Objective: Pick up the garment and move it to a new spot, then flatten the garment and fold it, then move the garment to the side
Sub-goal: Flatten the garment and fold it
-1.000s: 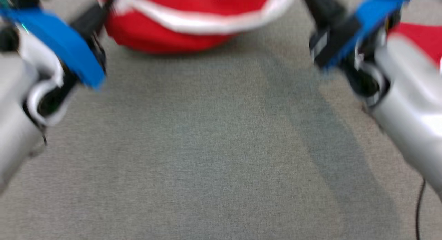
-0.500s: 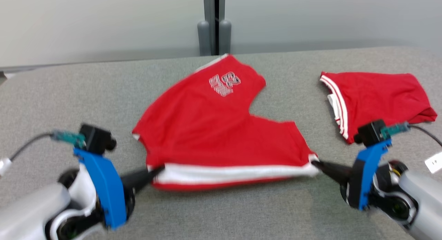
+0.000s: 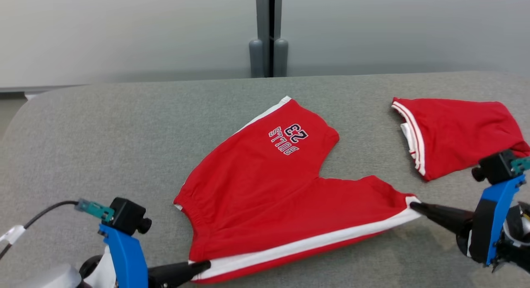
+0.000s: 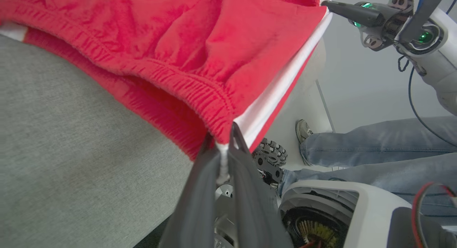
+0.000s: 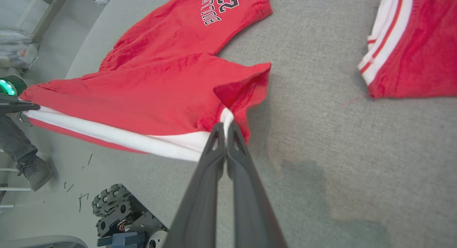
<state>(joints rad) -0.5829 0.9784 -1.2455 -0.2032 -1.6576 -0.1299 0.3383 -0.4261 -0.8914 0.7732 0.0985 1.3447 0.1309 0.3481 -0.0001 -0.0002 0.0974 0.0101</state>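
The left tool [image 3: 205,265] is clenched on the waistband corner of the red shorts [image 3: 265,188], which are laid on the grey table [image 3: 103,134] and stretched along their white stripe, presumably for flattening, by the right tool [image 3: 414,206] clenched on the leg hem.

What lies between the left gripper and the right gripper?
In the head view, the red Bulls shorts, their white side stripe running from the left gripper to the right gripper.

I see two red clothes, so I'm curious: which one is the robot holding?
The shorts printed BULLS 23: the left end effector and right end effector pinch their white-striped edge. The other garment lies apart, to the right.
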